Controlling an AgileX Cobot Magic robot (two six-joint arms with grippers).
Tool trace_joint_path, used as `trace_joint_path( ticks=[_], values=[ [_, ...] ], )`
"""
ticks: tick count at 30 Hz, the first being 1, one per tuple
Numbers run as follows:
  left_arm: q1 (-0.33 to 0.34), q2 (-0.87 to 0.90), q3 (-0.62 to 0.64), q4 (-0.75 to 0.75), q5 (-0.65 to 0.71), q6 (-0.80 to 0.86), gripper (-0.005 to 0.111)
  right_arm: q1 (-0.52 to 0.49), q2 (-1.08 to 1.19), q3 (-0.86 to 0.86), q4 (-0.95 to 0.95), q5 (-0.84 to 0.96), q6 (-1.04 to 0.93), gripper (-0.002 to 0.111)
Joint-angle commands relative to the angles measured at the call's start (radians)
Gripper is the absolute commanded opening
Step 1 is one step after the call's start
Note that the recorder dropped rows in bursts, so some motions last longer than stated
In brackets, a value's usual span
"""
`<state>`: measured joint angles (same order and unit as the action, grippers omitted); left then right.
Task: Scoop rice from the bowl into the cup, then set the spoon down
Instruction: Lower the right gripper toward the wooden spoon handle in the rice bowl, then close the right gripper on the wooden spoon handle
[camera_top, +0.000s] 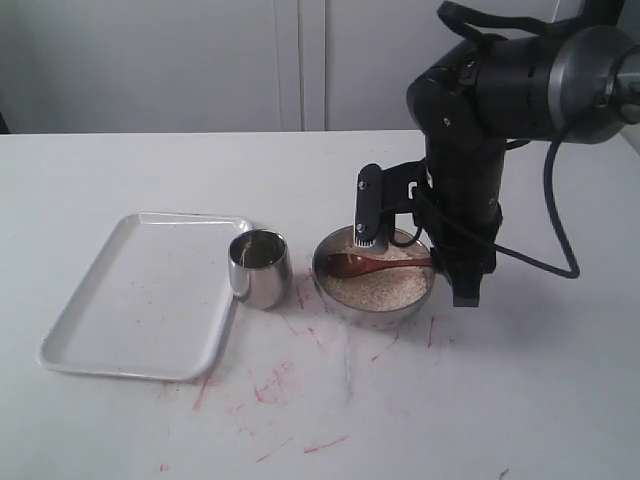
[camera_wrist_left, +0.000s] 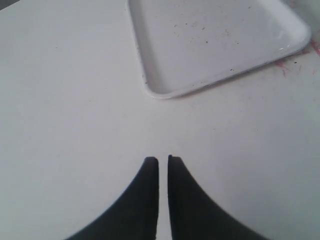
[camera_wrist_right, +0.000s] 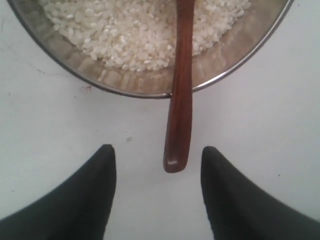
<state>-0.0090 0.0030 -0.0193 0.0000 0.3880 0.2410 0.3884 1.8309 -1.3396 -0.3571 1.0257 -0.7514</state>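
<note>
the right gripper (camera_wrist_right: 159, 149) stands wide, one finger on each side of the end of the spoon (camera_wrist_right: 181, 75) and touching neither side of it. the spoon lies in the bowl (camera_wrist_right: 125, 84) at the centre of the exterior frame, scoop on the rice (camera_wrist_right: 125, 35), handle resting on the rim and sticking out over the table (camera_wrist_right: 45, 115) towards the lower middle of the right wrist frame. the cup (camera_top: 260, 268) stands just left of the bowl, beside the tray (camera_top: 120, 300); whether it holds rice i cannot tell.

the handle sits a little off centre between the fingers, nearer one of them. if the grasp is the step, it would go best with the wrist shifted to centre the handle, then pushed further along it so the pads take more than the tip, and closed squarely so the spoon does not pivot on the rim. if the spoon is meant to stay there, a straight retreat clear of the handle should avoid nudging it.

the left gripper (camera_wrist_left: 163, 160) is pinched nearly closed on nothing, low in its frame over bare table.
</note>
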Motion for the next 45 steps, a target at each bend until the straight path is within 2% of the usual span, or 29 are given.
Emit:
trace_joint_path(
  ticks=[1, 31, 45],
  values=[
    [-0.004, -0.003, 0.009, 0.000, 0.039, -0.006, 0.014, -0.001, -0.002, 0.004, -0.001, -0.033, -0.011, 0.050],
    [-0.004, -0.003, 0.009, 0.000, 0.039, -0.006, 0.014, -0.001, 0.069, 0.004, -0.067, -0.087, -0.011, 0.050],
    [-0.004, -0.003, 0.009, 0.000, 0.039, -0.006, 0.014, -0.001, 0.085, 0.004, -0.067, -0.096, -0.011, 0.036]
  ],
)
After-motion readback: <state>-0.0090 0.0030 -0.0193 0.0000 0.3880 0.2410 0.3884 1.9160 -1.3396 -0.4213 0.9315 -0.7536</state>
